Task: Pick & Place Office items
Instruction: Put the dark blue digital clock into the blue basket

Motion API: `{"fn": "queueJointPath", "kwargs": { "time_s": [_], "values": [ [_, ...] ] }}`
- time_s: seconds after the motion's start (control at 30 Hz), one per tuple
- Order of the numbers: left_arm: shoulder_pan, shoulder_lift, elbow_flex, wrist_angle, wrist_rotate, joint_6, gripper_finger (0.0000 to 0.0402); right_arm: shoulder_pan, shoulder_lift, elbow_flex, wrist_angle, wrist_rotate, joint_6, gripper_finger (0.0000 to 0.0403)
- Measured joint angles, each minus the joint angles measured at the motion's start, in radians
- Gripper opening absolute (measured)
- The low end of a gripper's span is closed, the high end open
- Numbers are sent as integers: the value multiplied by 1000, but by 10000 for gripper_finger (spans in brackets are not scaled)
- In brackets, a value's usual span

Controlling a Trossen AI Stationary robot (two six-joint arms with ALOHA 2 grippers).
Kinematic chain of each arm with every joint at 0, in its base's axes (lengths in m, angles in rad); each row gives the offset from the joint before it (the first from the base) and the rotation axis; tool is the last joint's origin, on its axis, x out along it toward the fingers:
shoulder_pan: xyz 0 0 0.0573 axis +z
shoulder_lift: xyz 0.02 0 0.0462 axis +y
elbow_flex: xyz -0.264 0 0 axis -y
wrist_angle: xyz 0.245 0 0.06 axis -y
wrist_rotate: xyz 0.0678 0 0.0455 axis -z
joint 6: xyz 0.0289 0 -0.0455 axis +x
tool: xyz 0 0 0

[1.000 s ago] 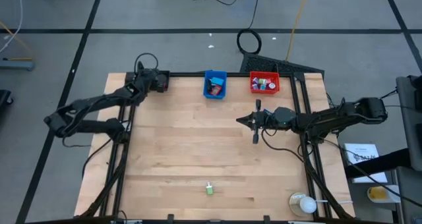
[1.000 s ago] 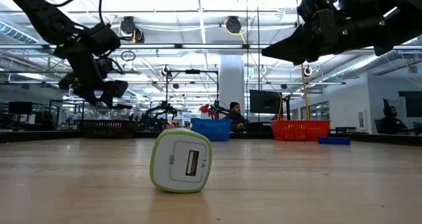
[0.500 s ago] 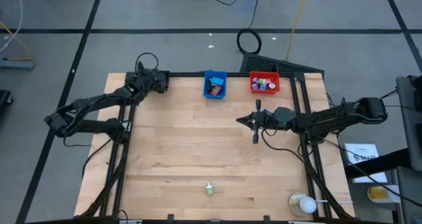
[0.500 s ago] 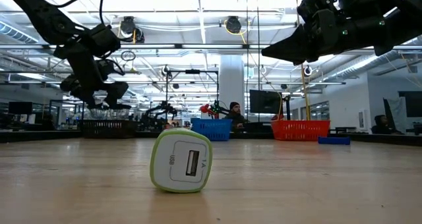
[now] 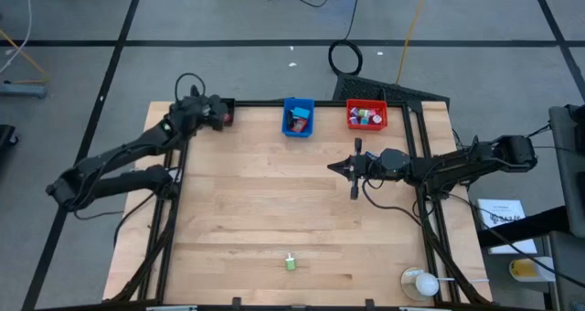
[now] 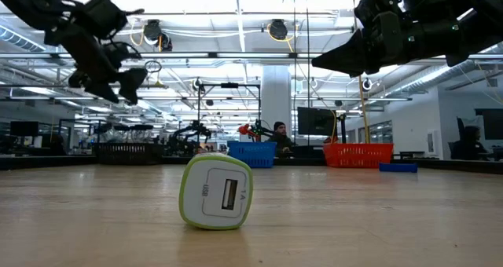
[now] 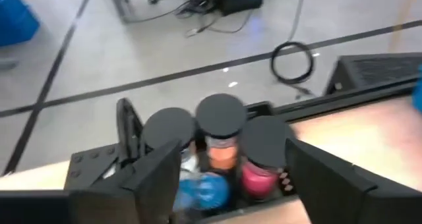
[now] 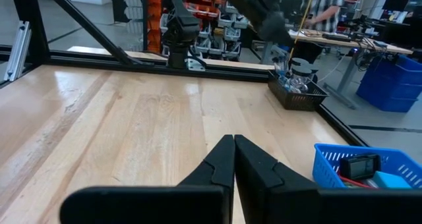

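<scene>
Table (image 5: 238, 210): two bins (image 5: 298, 117) side by side at upper centre of the high view. Charger (image 5: 290, 262) lay alone at lower centre. Holder (image 5: 421, 283) sat at lower right.

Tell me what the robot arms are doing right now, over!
Left end effector open above the black bin. Right end effector shut, empty, mid-table. One green-and-white charger left on the table. Nothing blocking it.

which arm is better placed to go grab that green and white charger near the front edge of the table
Probably the right. Its shut gripper hangs over mid-table, nearer the charger; the left gripper is open at the far corner over the black bin.
</scene>
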Motion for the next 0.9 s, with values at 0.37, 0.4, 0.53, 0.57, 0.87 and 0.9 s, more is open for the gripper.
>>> {"fn": "queueJointPath", "kwargs": {
  "time_s": [0.37,0.4,0.53,0.57,0.87,0.9],
  "values": [
    [-387,-97,-150,178,47,18,102,0,0,0,0,0,-8,4],
    [-427,-97,-187,259,57,33,85,0,0,0,0,0,-8,4],
    [-553,-82,-331,595,118,99,26,0,0,0,0,0,-8,4],
    [-576,-78,-358,661,126,112,14,0,0,0,0,0,-8,4],
    [-675,-75,-394,734,30,168,7,0,0,0,1,0,-7,4],
    [-678,-75,-378,713,17,173,5,0,0,0,1,0,-5,4]
  ]
}}
